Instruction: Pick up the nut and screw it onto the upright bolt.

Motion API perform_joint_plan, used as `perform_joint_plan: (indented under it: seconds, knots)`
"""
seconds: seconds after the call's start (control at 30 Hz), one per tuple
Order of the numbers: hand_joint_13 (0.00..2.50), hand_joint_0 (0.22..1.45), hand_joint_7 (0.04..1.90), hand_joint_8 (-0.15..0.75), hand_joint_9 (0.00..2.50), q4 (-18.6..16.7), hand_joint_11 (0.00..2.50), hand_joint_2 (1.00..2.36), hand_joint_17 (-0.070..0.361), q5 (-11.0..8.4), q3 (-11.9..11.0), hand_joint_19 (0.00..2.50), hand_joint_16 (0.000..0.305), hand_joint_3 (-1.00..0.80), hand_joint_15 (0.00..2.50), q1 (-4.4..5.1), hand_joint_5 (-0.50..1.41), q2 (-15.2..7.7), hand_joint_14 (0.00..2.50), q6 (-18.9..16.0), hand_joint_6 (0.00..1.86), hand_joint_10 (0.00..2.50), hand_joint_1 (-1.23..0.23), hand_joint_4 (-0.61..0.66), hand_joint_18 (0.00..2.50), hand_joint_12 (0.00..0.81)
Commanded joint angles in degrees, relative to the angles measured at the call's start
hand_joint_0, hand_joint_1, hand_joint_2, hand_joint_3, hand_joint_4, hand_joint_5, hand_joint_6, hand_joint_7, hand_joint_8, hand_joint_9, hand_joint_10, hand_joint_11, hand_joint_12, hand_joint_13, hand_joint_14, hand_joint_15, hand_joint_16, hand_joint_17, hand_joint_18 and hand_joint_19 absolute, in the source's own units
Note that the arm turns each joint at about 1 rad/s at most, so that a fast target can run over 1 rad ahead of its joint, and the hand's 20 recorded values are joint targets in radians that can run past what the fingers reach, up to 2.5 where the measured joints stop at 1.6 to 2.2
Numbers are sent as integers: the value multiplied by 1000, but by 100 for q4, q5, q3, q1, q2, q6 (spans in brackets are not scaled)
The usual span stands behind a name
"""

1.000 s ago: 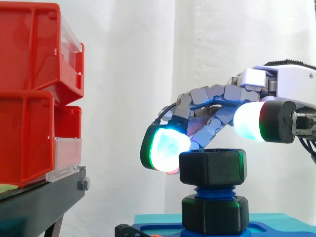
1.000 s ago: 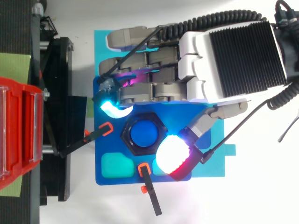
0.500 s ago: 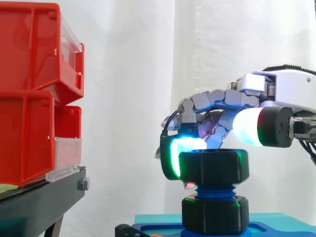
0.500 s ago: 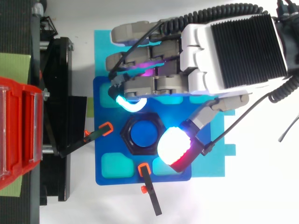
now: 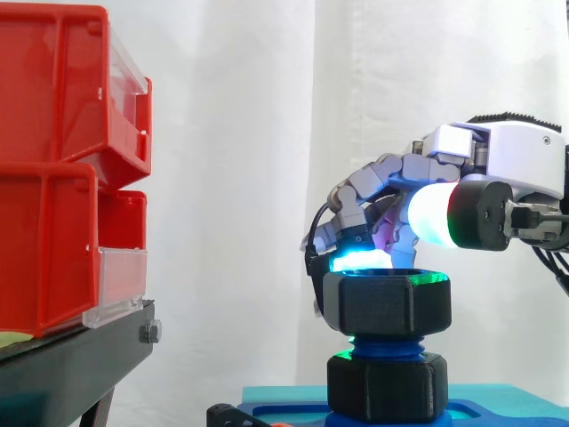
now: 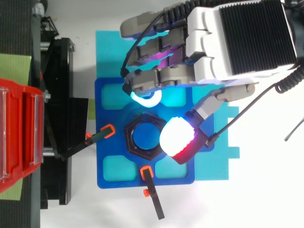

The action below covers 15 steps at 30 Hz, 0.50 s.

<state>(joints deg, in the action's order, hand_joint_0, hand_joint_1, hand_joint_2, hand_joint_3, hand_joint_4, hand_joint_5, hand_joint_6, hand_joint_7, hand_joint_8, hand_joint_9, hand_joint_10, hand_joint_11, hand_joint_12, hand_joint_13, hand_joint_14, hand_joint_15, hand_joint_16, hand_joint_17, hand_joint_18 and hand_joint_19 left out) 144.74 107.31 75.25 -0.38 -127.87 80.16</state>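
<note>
Currently the nut, a chunky black hexagon with a matte finish and a round bore, sits on the upper turns of the upright bolt. You see a few rounded blue thread ridges between it and a second black hex collar at the bolt's foot. From above, the bore frames the bolt's flat blue end.

The hand, with a white shell and a black ribbed back, hangs over the nut. Its grey segmented fingers are curled downward and closed on nothing. The thumb pad, rounded and glowing white with a red edge, overlaps the nut's right flat in the top view. In the side view it is clear above the nut's top rim. A cyan pad lies just beyond the far flat, level with the rim. You cannot tell whether it touches the nut.

The bolt stands in a glossy blue square plate with rounded teal pockets. The plate lies on a teal sheet on the white worktop. Two black clamps with orange tips sit at the plate's edges. Smooth red plastic bins rest on a black stand, well apart from the nut.
</note>
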Motion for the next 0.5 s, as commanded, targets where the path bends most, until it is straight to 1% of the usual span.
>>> perform_joint_plan:
  seconds: [0.0, 0.03, 0.07, 0.1, 0.17, 0.2, 0.23, 0.3, 0.33, 0.4, 0.43, 0.47]
  knots:
    - [1077, 546, 1095, 229, 1465, -16, 54, 1000, 12, 9, -1, 0, 5, -500, 50, -24, 17, -1, 1, 0, 771, 0, -269, 20, 639, 118]
    - [1056, 546, 1141, 232, 1466, -34, 66, 1000, 13, 18, -1, 0, 6, -500, 34, -33, 25, -1, 0, 0, 733, 0, -268, 18, 635, 125]
    - [1022, 545, 1201, 229, 1445, -69, 59, 1000, 15, 26, -1, 0, 7, -500, 13, -41, 28, -1, 0, 0, 698, 3, -265, 42, 611, 132]
    - [996, 542, 1294, 239, 1406, -95, 53, 1000, 16, 35, -1, 0, 7, -500, 1, -59, 27, -1, 0, 0, 650, 0, -257, 75, 599, 137]
    - [857, 534, 1485, 243, 1319, -148, 45, 1000, 26, 62, -1, 0, 12, -500, 0, -77, 17, -1, 0, -9, 557, 2, -243, 122, 483, 167]
    - [842, 531, 1502, 240, 1294, -157, 38, 1000, 28, 88, -1, 0, 12, -500, 0, -85, 13, 8, 0, -9, 546, 2, -242, 133, 463, 168]
    - [820, 529, 1558, 242, 1267, -174, 31, 1000, 29, 106, -1, 0, 13, -500, 0, -94, 13, -1, 0, -9, 515, 0, -242, 144, 439, 166]
    - [786, 524, 1469, 235, 1220, -262, 28, 1000, 34, 176, -1, 0, 15, -500, 0, -129, -5, -1, 0, -9, 502, 0, -239, 173, 409, 177]
    - [756, 519, 1306, 233, 1182, -324, 14, 1000, 38, 220, -1, 0, 17, -500, 0, -147, -26, -1, 0, -9, 504, 2, -232, 190, 406, 189]
    - [733, 517, 1204, 234, 1147, -499, 13, 1000, 44, 273, -1, 0, 19, -500, 0, -182, -42, -1, 0, 0, 504, 0, -225, 204, 383, 196]
    - [724, 516, 1150, 232, 1126, -596, 5, 1000, 45, 308, -1, 0, 20, -500, 0, -182, -54, -1, 0, 0, 504, 0, -225, 215, 370, 200]
    - [722, 515, 1143, 234, 1124, -596, 9, 1000, 45, 308, -1, 0, 20, -500, 0, -182, -56, -1, 0, 0, 504, 0, -225, 212, 367, 201]
